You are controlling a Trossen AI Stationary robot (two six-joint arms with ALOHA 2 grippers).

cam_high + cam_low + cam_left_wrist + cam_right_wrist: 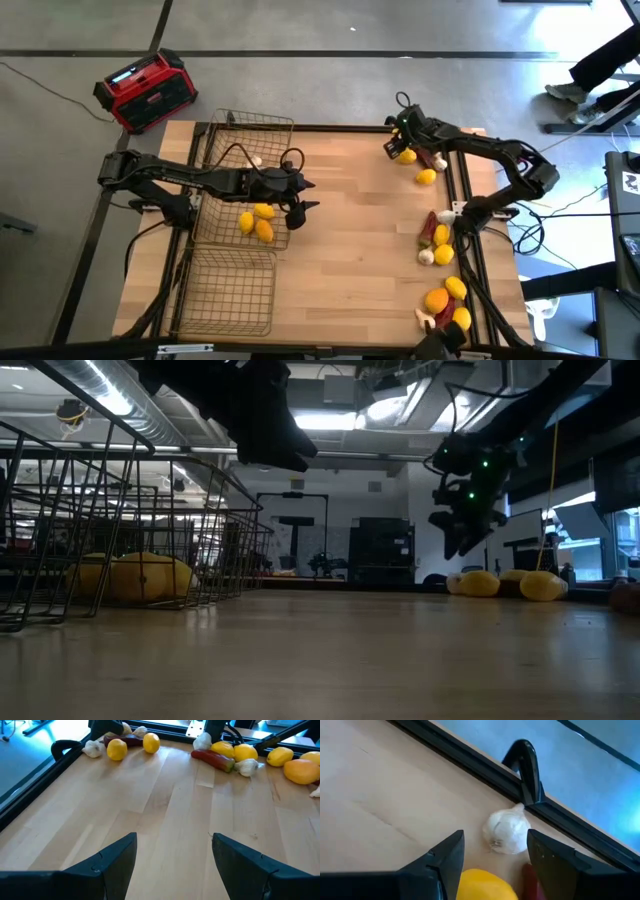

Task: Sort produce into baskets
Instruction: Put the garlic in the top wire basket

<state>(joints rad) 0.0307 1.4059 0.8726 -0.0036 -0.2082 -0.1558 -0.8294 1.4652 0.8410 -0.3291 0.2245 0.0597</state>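
Three wire baskets stand in a row at the table's left: far (262,128), middle (212,228) and near (228,292). The middle one holds three lemons (256,220). My left gripper (310,196) is open and empty over that basket's right rim, above bare wood in its wrist view (174,845). My right gripper (392,140) is open at the far right, hanging clear of the table (458,542). Just below and ahead of it lie a garlic bulb (507,832) and a lemon (485,885). More lemons (427,177) lie close by on the table.
Lemons, garlic, a red chili (430,228) and an orange citrus (436,300) lie along the table's right edge. A red-and-black box (145,90) sits on the floor beyond the far left corner. The middle of the table (350,250) is bare wood.
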